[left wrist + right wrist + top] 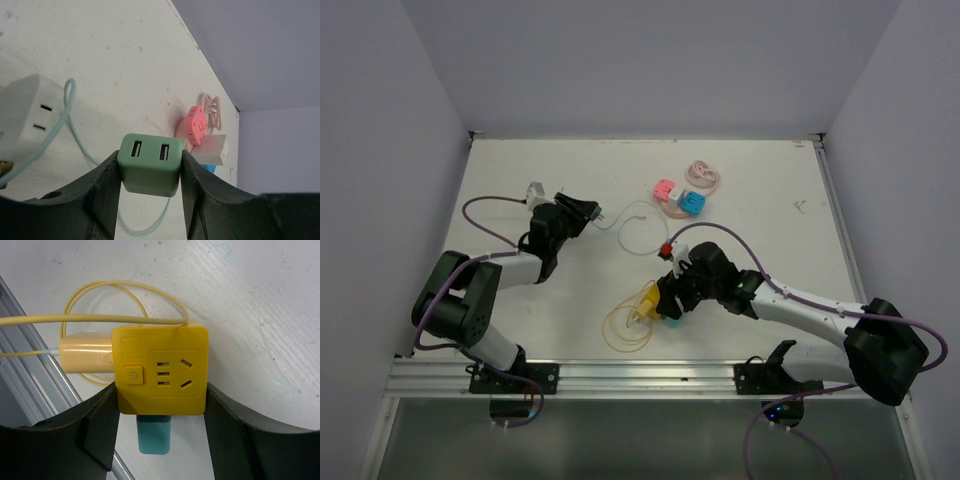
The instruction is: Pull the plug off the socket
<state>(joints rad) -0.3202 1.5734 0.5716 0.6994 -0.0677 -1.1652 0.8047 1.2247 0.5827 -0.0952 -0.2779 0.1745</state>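
Both claws clenched: right claw (161,405) grips the yellow square plastic socket cube (160,371), left claw (150,172) grips a green rounded USB charger plug (150,164).
A teal plug block (155,435) pokes out under the cube between the fingers. A pale yellow plug (85,354) sits in its left side, and a yellow cable (125,318) loops behind it. The green plug is well back-left of the cube, with a white socket block (22,120) beside it but apart. Pink and blue socket cubes (678,196) lie on the bench (770,180) well behind the cube.

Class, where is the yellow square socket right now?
Top view: the yellow square plastic socket is front-middle of the white table, clamped in the right claw, beside its coiled yellow cable.
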